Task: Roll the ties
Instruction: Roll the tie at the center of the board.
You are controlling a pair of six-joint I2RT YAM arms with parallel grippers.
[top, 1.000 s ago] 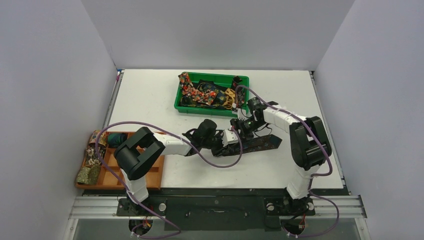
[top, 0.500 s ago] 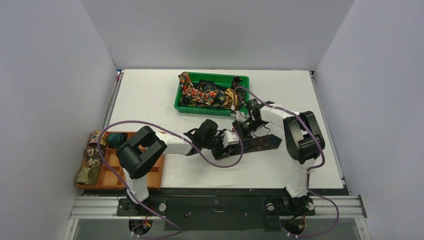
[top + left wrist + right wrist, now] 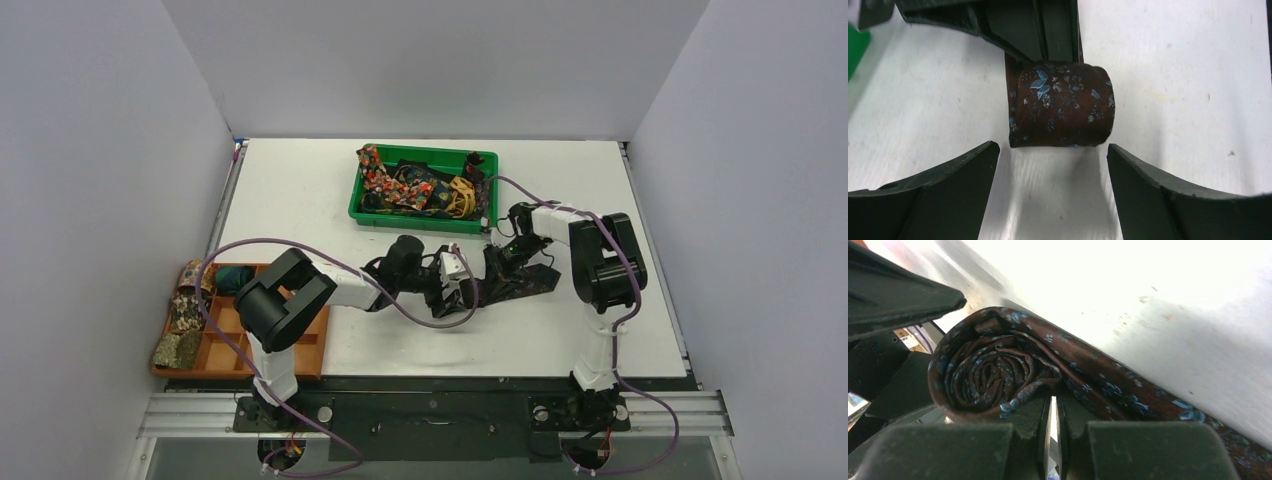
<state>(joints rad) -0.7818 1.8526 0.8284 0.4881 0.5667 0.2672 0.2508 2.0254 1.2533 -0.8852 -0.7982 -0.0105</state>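
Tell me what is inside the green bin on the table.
The green bin holds a tangled heap of ties, red floral, dark and yellow. What lies under them is covered.

- The half-rolled tie [image 3: 1060, 107] is dark brown, scattered with small pale blue flowers and flecks.
- The counter [image 3: 300, 190] is plain white.
- The bin [image 3: 400, 220] is bright green.
- Inside it lie a red floral tie [image 3: 378, 178], a navy and gold tie [image 3: 425, 190] and a yellow tie [image 3: 460, 198].
- The tray [image 3: 305, 345] is orange.
- It holds a dark teal coil [image 3: 235, 277] and speckled gold-brown coils [image 3: 178, 348].
- The cables [image 3: 230, 250] are purple.
- The arms [image 3: 345, 290] are white with black joints.
- The left gripper [image 3: 1051, 150] and right gripper [image 3: 1053, 410] have matte black jaws.
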